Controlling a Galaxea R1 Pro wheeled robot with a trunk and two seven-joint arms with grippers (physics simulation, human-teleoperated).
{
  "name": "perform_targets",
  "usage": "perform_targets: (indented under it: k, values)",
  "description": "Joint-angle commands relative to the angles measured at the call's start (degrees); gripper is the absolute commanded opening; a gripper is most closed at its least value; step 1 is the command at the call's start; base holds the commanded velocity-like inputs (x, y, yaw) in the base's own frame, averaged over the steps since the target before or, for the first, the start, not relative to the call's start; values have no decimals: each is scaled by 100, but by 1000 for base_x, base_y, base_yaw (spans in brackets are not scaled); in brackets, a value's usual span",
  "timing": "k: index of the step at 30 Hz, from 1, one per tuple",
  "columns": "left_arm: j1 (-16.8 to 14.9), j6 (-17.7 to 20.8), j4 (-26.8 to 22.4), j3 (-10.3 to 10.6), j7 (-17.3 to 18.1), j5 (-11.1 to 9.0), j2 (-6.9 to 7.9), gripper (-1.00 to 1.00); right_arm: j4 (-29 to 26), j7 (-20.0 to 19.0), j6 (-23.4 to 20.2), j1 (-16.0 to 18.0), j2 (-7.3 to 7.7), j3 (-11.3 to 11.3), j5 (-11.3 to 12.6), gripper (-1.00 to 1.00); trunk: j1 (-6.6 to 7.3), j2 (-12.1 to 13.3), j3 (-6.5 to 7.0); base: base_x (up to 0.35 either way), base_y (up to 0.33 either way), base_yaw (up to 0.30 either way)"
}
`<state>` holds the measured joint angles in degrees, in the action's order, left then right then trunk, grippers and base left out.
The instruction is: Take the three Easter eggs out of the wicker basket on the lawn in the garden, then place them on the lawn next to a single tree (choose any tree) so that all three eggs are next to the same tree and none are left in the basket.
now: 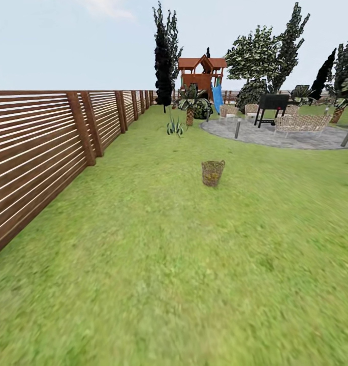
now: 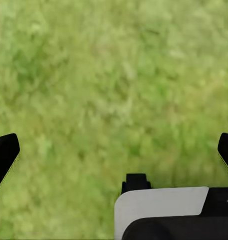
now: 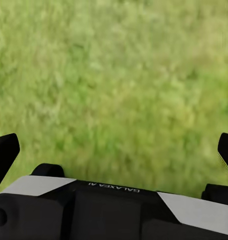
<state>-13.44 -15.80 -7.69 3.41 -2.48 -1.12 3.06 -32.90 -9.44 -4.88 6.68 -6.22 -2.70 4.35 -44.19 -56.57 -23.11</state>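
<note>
From the head camera I look out over the lawn (image 1: pixel 158 264), which covers the lower two thirds of the frame in mottled green. The wicker basket (image 1: pixel 213 173) stands upright on the grass a little right of centre, well ahead of me and apart from everything else. Something yellowish shows through its open weave, but I cannot make out separate eggs at this size.

A brown slatted fence (image 1: pixel 46 147) runs along the left edge of the frame and recedes toward the upper middle. In the upper right lies a grey paved patio (image 1: pixel 280 134) with wicker chairs (image 1: pixel 302 123) and a black grill (image 1: pixel 271 108) on it. Behind the patio, near the top centre, stands a red-brown wooden playhouse (image 1: pixel 200 76) with a blue slide (image 1: pixel 217 96). A short palm (image 1: pixel 192 104) sits just left of the patio, and a small spiky plant (image 1: pixel 175 126) grows on the grass near it. A tall dark tree (image 1: pixel 164 56) rises at the top centre, and a leafy pale-speckled tree (image 1: pixel 262 58) stands behind the patio.

In the left wrist view, the left gripper (image 2: pixel 114 152) hangs over bare grass, its two black fingertips (image 2: pixel 4 155) at opposite edges of the frame, spread wide with nothing between them. In the right wrist view, the right gripper (image 3: pixel 114 152) is the same: fingers far apart over grass, holding nothing.
</note>
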Motion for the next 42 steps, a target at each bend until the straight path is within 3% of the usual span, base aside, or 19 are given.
perform_targets:
  k: [1, 14, 29, 42]
  values:
    - [-3, -19, 4, 37, -24, -11, 1, 100, -11, -4, -36, 0, -1, -9, 46, 100, -4, -3, -6, 338, 0, 0]
    - [-8, 596, -4, 0, -23, -49, -4, 100, -17, 20, -39, 3, -17, -18, 51, 100, -4, -3, -3, 339, 0, -3]
    - [5, 587, -4, 37, -19, -7, -12, 100, -24, 1, -39, 9, -11, -1, 55, 100, -4, -3, 79, 340, 0, -191]
    - [8, 449, -4, 189, -59, -22, 51, 100, -8, 44, -43, 9, -42, -73, 29, 100, -4, -3, 90, 333, 1, -32]
